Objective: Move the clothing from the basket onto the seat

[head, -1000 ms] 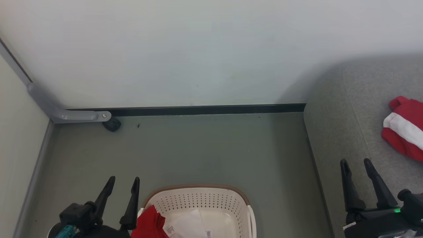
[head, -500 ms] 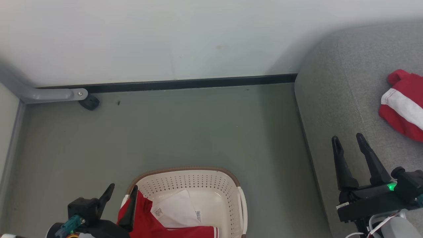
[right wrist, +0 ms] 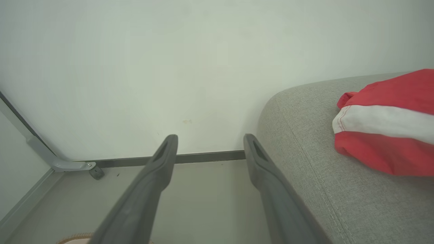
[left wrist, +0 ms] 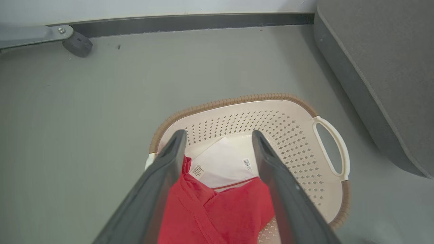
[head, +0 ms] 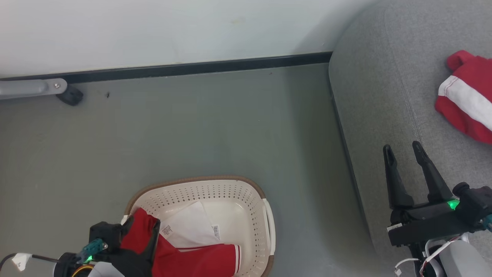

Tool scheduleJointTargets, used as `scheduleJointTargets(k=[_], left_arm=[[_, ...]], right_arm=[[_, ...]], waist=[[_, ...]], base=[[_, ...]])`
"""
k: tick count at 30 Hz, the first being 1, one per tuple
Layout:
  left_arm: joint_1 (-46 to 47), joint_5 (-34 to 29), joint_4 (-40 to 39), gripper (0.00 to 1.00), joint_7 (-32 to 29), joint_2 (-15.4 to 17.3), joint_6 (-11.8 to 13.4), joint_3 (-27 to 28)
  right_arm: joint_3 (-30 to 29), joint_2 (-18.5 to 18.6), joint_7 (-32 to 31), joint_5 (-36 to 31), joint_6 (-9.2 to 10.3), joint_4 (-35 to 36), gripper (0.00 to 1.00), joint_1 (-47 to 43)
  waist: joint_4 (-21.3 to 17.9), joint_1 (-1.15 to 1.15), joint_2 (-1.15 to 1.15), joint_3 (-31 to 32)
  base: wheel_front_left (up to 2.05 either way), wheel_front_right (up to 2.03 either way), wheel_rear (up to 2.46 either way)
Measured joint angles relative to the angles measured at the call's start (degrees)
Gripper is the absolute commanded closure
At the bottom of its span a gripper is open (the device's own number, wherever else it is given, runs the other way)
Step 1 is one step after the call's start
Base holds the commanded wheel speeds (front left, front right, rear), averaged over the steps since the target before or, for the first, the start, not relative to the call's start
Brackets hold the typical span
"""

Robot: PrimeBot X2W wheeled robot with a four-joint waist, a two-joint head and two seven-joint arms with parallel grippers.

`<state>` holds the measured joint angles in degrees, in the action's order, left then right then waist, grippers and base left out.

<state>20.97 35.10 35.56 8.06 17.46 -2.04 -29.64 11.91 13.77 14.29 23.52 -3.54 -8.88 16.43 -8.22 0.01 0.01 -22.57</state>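
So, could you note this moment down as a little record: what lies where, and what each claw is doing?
basket: cream, on the floor beside the seat
garment in basket: red and white, not yet moved
garment on seat: red with a white band
left gripper: open, fingers astride the garment in basket, not closed on it
right gripper: open, empty, over the seat's edge

Bare grey-green floor [head: 192, 127] meeting a pale wall [head: 153, 30].
A black skirting strip [head: 192, 69] runs along the foot of the wall. At the left, a grey metal bar [head: 27, 87] with a screw near its end lies along the strip, and a small black wheel [head: 70, 95] sits just beside that end. A tiny dark speck [head: 108, 94] marks the floor near the wheel.
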Motion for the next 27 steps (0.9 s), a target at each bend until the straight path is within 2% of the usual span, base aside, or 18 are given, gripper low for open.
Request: scheduleJointTargets(k=[12,18,27], left_arm=[[4.4,0.1,9.2,0.0,-1.4,-0.8,-0.1,1.1],[6.2,0.1,12.8,0.0,-1.5,0.1,-1.1,1.1],[8.5,-0.4,17.2,0.0,-2.5,-1.0,-2.0,-0.8]], right_arm=[[-0.2,-1.1,0.0,-1.6,-0.05,0.7,0.0,2.3],[-0.2,-1.9,0.0,-2.0,-0.07,0.9,0.0,3.4],[-0.2,-2.9,0.0,-2.6,-0.49,1.0,0.0,5.2]], waist=[[-1.7,0.0,0.0,-5.1],[-2.2,0.0,0.0,-7.4],[-3.1,0.0,0.0,-10.8]], base=[[0.0,0.0,0.0],[0.0,0.0,0.0],[0.0,0.0,0.0]])
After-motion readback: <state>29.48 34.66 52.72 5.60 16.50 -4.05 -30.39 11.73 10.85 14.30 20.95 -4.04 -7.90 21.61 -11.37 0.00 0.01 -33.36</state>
